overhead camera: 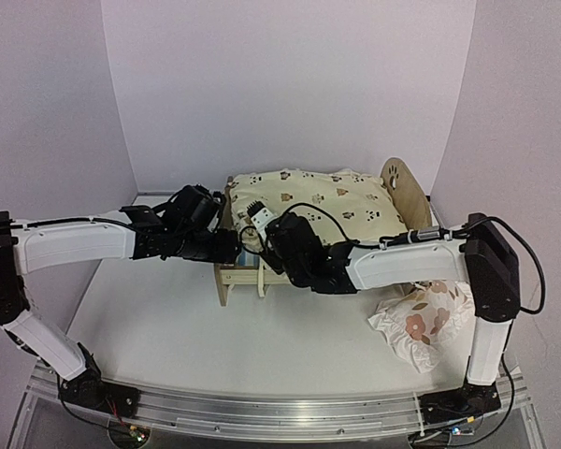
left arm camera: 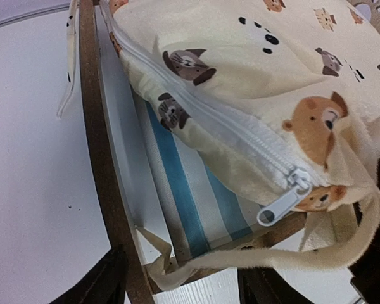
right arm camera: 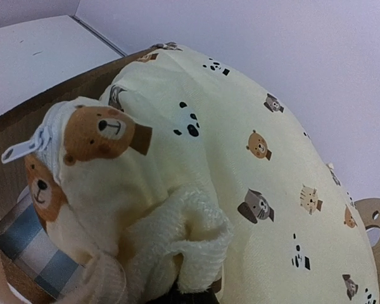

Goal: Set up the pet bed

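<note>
Cushion (overhead camera: 309,201) draped over pet bed (overhead camera: 404,192), right hand (overhead camera: 251,236) clamped on its bunched corner, likely to seat it, left hand (left arm camera: 183,285) spread open astride wooden rail (left arm camera: 104,164), gripping nothing.

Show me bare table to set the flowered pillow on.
Bare table: front centre and left, bordered by the left arm, the pet bed and the near rail. Crowded: the bed's foot, where both arms converge by the cushion, and front right, where the pillow lies.
</note>
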Robot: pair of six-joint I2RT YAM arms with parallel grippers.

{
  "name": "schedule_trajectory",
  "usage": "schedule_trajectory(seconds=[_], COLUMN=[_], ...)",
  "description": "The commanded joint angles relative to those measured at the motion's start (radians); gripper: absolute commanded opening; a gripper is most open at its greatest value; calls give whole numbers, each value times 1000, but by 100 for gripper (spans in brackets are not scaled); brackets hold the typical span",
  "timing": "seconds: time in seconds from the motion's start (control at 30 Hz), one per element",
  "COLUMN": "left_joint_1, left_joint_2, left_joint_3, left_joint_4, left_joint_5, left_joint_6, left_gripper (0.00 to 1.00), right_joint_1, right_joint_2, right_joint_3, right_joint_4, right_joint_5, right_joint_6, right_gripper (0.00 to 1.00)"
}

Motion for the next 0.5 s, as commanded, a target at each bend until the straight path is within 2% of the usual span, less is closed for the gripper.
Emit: schedule_trajectory(seconds=[0.0,0.13,0.3,0.47], left_joint_1=[-5,-14,-15,-14], left_joint_2=[-62,-94,-154,-182], left_joint_3=[-6,-6,-21,-40], left_joint_4=[-117,-183,-234,-220], left_joint_5=[42,51,45,7], left_joint_6=[-8,-13,-19,-10], left_gripper=[97,99,99,95], right_joint_1=[-9,-8,-6,2], right_joint_2=[28,24,27,-55], right_joint_3=[42,24,66,66], right_joint_4=[-77,-166,-401,-503], right_joint_5=[55,42,-19,-77], right_joint_6=[39,102,180,228], right_gripper=[7,14,36,45])
